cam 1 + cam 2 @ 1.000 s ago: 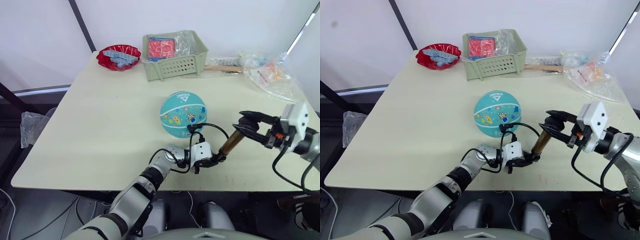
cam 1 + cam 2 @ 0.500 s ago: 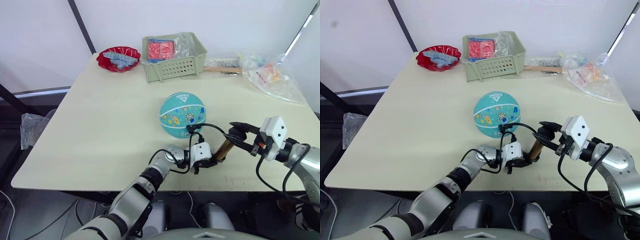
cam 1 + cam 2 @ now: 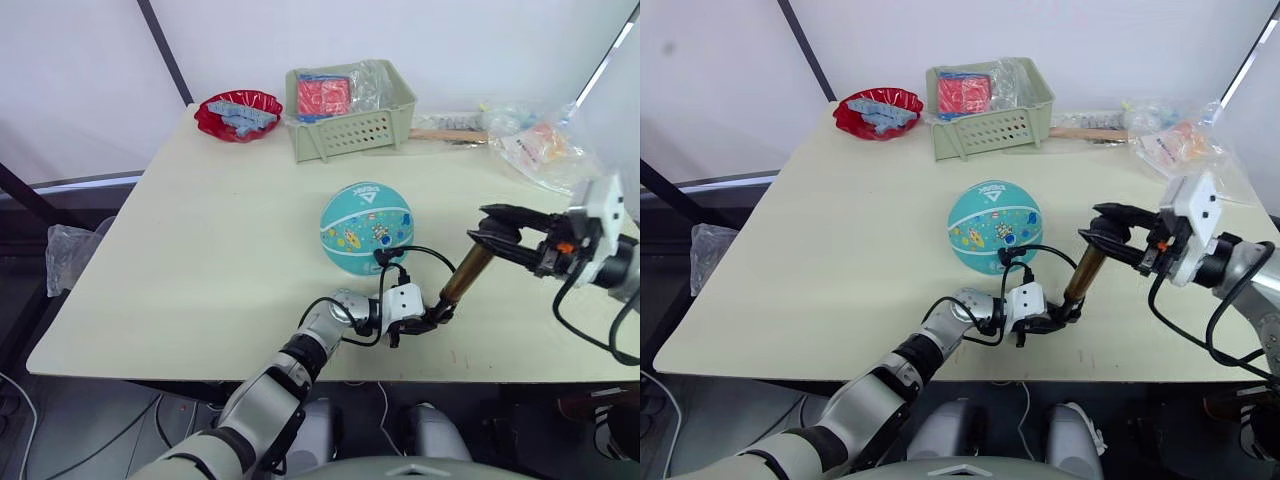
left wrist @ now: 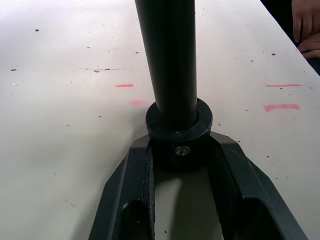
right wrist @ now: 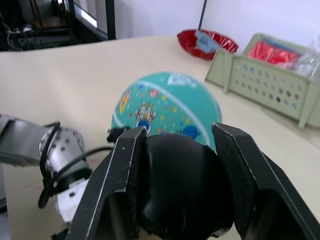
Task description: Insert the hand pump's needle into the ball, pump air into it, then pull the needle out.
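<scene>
A teal ball point(image 3: 366, 227) with cartoon prints rests mid-table. The hand pump point(image 3: 464, 276) stands tilted to its right, gold barrel rising from a black foot point(image 4: 179, 135). My left gripper point(image 3: 428, 320) is shut on that foot, pinning it to the table. My right gripper point(image 3: 497, 236) is shut on the black T-handle point(image 5: 180, 185) at the pump's top. The thin black hose point(image 3: 425, 253) loops from the foot to the ball's near side. The needle's black fitting point(image 3: 381, 256) sits against the ball there, and the metal tip is hidden.
At the table's far edge stand a green basket point(image 3: 345, 105) holding a red packet and a red bowl point(image 3: 237, 112). Plastic bags point(image 3: 545, 145) and a wooden-handled tool point(image 3: 445, 135) lie at the back right. A person's hand point(image 4: 305, 25) shows past the table edge.
My right gripper pushed the T-handle down toward the barrel half a second ago, then drew it back up and to the right. Ball, hose and left gripper stayed put.
</scene>
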